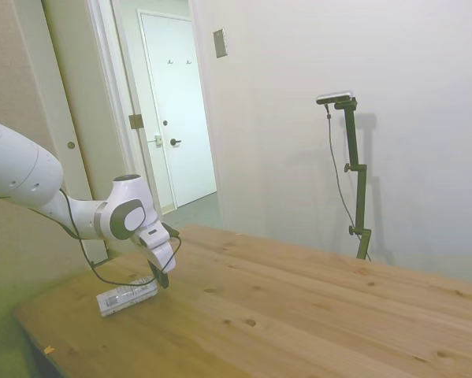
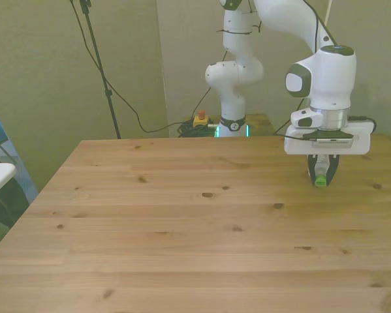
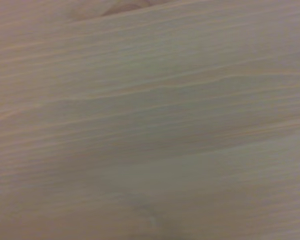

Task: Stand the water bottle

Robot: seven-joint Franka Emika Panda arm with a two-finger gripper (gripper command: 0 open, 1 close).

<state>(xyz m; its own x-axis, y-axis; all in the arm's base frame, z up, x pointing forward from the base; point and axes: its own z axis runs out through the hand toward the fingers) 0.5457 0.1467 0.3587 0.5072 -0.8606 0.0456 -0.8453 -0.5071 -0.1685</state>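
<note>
The water bottle [image 1: 125,297] lies on its side on the wooden table [image 1: 314,307], near the corner closest to the arm. In the front view its green cap [image 2: 320,182] points toward the camera, close to the front view's right edge of the table [image 2: 182,222]. My gripper [image 2: 322,175] comes down from above and is shut on the water bottle [image 2: 320,168] at its cap end, fingers pressed to both sides. In the side view the gripper [image 1: 162,279] sits at the bottle's end. The wrist view shows only blurred wood grain [image 3: 150,120].
The arm's base [image 2: 234,98] stands behind the table's far edge, with cables and a red button [image 2: 200,119] on a wooden stand beside it. The table's edge on the front view's right lies close to the gripper. A white door [image 1: 176,110] shows beyond the table.
</note>
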